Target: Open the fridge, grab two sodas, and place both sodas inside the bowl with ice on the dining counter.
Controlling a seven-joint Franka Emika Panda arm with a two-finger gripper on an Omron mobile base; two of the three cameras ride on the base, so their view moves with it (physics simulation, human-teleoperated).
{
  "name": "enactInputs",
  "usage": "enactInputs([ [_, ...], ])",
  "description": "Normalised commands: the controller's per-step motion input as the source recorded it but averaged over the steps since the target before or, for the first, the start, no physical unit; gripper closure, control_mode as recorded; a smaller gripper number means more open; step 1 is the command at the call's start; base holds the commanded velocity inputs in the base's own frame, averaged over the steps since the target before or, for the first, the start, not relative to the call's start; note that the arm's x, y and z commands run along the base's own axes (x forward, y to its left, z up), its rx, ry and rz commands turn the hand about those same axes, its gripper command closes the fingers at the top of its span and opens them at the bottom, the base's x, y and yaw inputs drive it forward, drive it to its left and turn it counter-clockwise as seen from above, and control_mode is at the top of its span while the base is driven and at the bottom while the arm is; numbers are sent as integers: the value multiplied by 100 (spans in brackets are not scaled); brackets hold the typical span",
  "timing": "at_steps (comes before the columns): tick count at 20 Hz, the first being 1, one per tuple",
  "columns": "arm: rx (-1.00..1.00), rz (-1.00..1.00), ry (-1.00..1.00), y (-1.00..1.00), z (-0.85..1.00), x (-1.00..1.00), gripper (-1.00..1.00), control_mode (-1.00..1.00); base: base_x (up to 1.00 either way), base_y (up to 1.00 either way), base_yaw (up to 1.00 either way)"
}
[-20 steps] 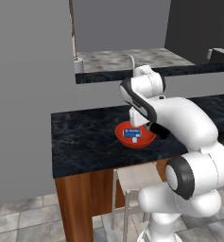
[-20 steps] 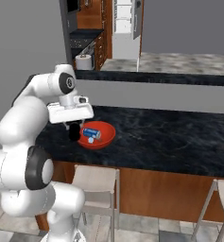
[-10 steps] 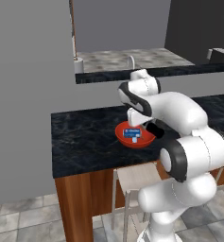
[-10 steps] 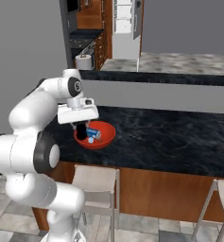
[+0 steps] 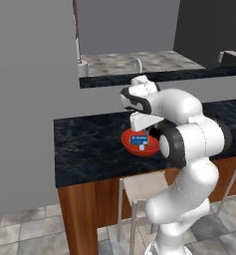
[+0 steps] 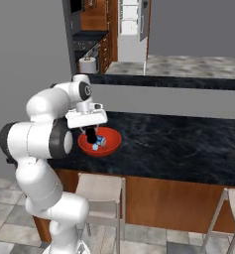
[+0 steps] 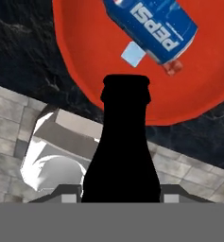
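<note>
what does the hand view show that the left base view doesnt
The hand view alone shows the slim black cola bottle close up, its neck reaching toward the bowl, the white lettering on the can, and a pale ice piece beside it. The left base view alone shows the white arm bent over the black white-veined marble dining counter, its brown wooden base and a stool underneath. Both show the blue can lying in the shallow red-orange bowl.

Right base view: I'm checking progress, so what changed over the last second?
The arm swung in over the bowl, carrying the pincer and black bottle closer to it. The blue can stayed lying in the bowl on the dining counter.
</note>
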Motion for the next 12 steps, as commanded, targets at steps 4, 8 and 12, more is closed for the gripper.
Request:
enactInputs([
  [4, 0, 10, 8, -3, -26, 43, 100, -100, 0, 0, 0],
  [8, 0, 11, 8, -5, -25, 37, 100, -100, 0, 0, 0],
  [12, 0, 12, 4, -7, -30, 28, 100, -100, 0, 0, 0],
])
